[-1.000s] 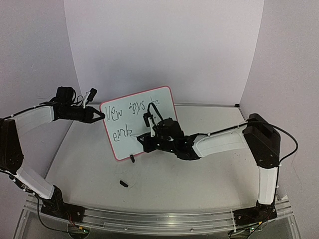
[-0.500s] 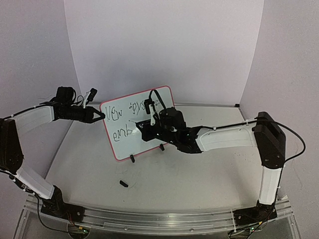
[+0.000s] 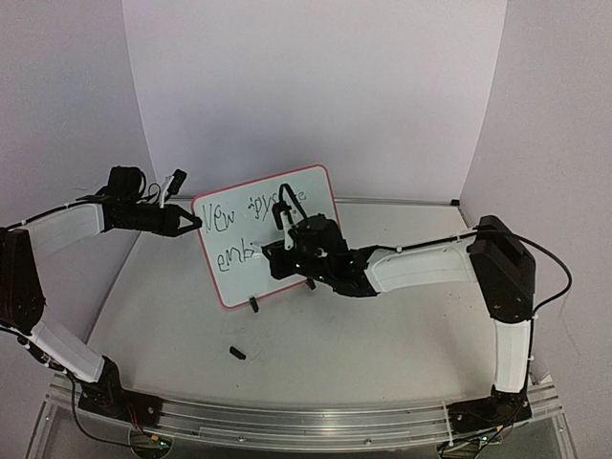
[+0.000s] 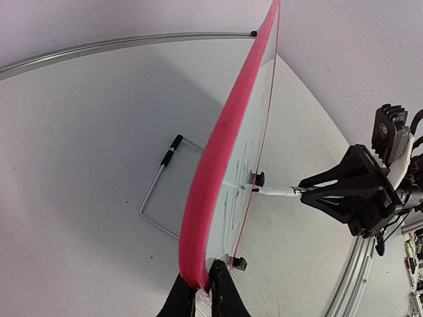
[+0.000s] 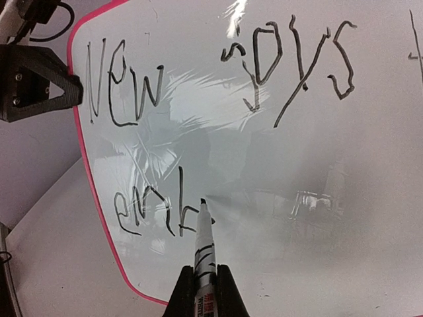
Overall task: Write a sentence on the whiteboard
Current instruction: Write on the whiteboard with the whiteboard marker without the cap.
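- Left gripper [image 3: 195,222] pinches the whiteboard [image 3: 244,282] by its left pink rim, near the upper corner.
- Right gripper [image 5: 205,284] is clamped on a black marker [image 5: 203,241], whose tip touches the board just right of "emb".
- Whiteboard stands tilted back on the table [image 3: 363,344], towards its rear edge and left of middle.
- Sentence [image 5: 127,92]: "New joys" above, "emb" below; blank white runs from the tip to the right rim.
- Small black piece [image 3: 237,353] lies between the board and the table's near edge.

From above, the right gripper [image 3: 284,251] hides part of the writing [image 3: 222,218] on the whiteboard [image 3: 229,284]. Its wrist view cuts off the marker [image 5: 204,254] and the board's right side; a black speck [image 3: 237,352] is unidentifiable.
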Motion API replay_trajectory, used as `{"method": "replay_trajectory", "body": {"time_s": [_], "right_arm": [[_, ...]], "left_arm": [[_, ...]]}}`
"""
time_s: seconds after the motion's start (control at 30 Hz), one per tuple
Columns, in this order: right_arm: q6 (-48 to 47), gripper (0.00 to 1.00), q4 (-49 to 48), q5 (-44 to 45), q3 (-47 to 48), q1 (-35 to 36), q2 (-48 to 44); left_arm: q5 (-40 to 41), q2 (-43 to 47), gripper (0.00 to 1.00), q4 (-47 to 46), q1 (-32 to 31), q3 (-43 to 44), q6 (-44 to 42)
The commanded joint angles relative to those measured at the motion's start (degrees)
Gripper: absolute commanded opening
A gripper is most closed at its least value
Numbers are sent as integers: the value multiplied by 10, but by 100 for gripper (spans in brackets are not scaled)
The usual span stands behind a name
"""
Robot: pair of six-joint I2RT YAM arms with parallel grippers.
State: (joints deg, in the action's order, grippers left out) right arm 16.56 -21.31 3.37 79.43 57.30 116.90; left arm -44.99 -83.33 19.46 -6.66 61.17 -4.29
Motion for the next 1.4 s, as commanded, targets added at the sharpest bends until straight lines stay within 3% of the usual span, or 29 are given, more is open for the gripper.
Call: {"method": "replay_trajectory", "body": {"time_s": [0.0,0.83,1.37], "right_arm": [[0,0,5,26,29,2,11],[38,0,17,52,-33,1,-7],[32,0,-25,66,-28,1,-13]], "left_arm": [[50,-15,0,39,-7,4,-15],[51,-14,0,39,-8,4,-15],[51,-16,0,39,-8,4,-15]]}}
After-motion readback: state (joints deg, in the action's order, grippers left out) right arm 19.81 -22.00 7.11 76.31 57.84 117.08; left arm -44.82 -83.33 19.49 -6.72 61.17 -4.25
